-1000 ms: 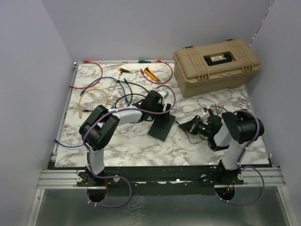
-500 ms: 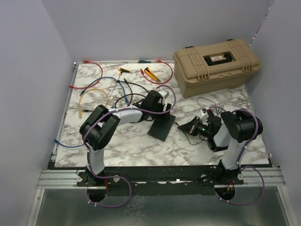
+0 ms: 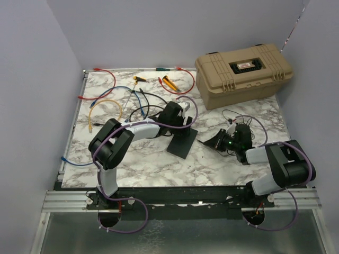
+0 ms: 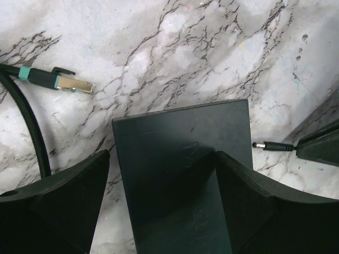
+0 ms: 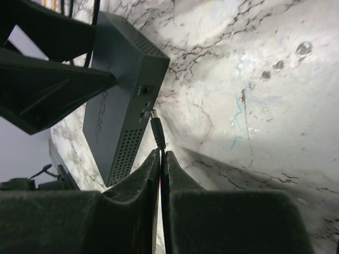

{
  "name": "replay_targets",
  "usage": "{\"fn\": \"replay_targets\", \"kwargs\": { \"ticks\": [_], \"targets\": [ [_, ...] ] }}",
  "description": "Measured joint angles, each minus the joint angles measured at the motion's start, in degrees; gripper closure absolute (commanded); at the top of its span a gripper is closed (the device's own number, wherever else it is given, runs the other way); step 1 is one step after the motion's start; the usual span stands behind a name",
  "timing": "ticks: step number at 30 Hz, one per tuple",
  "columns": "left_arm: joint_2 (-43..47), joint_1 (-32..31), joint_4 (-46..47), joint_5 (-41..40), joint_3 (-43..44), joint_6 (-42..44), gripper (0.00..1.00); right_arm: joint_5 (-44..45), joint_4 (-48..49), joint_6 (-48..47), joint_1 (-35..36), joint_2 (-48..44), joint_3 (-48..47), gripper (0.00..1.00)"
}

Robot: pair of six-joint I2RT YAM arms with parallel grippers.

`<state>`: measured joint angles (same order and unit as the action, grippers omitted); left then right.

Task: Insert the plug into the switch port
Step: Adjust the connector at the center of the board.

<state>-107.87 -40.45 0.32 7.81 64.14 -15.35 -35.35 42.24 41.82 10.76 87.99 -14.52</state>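
The switch (image 3: 181,140), a flat dark-grey box, lies on the marble at mid-table. My left gripper (image 3: 183,128) stands open astride its far end. In the left wrist view the switch (image 4: 180,159) fills the space between the fingers, and a strip of marble shows beside the left finger (image 4: 69,201). My right gripper (image 3: 213,142) is shut on the thin cord just behind the plug (image 5: 158,128). The plug's metal tip lies close against the switch's side face (image 5: 139,100), below a round port (image 5: 143,90). The plug (image 4: 271,146) also shows a short way off the switch's corner.
A big tan case (image 3: 243,71) stands at the back right. Red (image 3: 106,74), yellow (image 3: 103,110) and blue (image 3: 79,162) cables lie on the left of the table. A network connector (image 4: 66,82) on a black cord rests near the switch. Thin black cord is tangled behind the right gripper (image 3: 235,117).
The right arm's elbow has swung out to the right and toward the near edge, while its gripper stays by the switch's right side. The left arm has not moved.
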Motion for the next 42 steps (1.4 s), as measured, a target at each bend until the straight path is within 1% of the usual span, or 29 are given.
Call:
{"fn": "replay_targets", "kwargs": {
  "ticks": [3, 5, 8, 11, 16, 20, 23, 29, 37, 42],
  "targets": [
    [1.20, 0.00, -0.79, -0.76, -0.83, 0.28, 0.19, 2.51, -9.90, -2.05, 0.35, -3.72, -2.93, 0.90],
    [2.75, 0.00, -0.94, -1.31, -1.95, 0.31, 0.18, 4.52, -15.34, -3.13, 0.98, -4.63, -4.70, 0.89],
    [6.82, 0.00, -0.94, -2.56, -4.59, 0.11, 0.18, 7.30, -22.69, -4.26, 2.45, -4.85, -6.93, 0.85],
    [11.76, 0.00, -0.81, -4.13, -7.17, -0.22, 0.17, 9.20, -27.85, -4.57, 3.80, -5.22, -9.09, 0.82],
    [20.57, 0.00, 0.81, -6.97, -11.67, -0.52, 0.16, 13.46, -36.52, -6.78, 5.18, -7.19, -12.46, 0.74],
    [24.90, 0.00, 2.56, -8.81, -15.32, -0.50, 0.15, 17.99, -45.31, -10.82, 6.62, -8.31, -16.59, 0.68],
    [26.40, 0.00, 3.48, -10.05, -17.49, -0.48, 0.15, 21.38, -50.97, -14.62, 9.01, -8.31, -20.79, 0.66],
    [27.65, 0.00, 4.28, -11.13, -19.45, -0.37, 0.15, 24.39, -55.52, -20.11, 13.09, -7.26, -26.32, 0.65],
    [29.16, 0.00, 4.96, -12.04, -20.02, -0.04, 0.14, 25.66, -55.82, -22.97, 16.13, -2.54, -26.75, 0.66],
    [29.16, 0.00, 4.98, -12.11, -20.02, -0.04, 0.14, 26.05, -55.39, -23.32, 17.44, -0.61, -28.46, 0.68]
  ]
}}
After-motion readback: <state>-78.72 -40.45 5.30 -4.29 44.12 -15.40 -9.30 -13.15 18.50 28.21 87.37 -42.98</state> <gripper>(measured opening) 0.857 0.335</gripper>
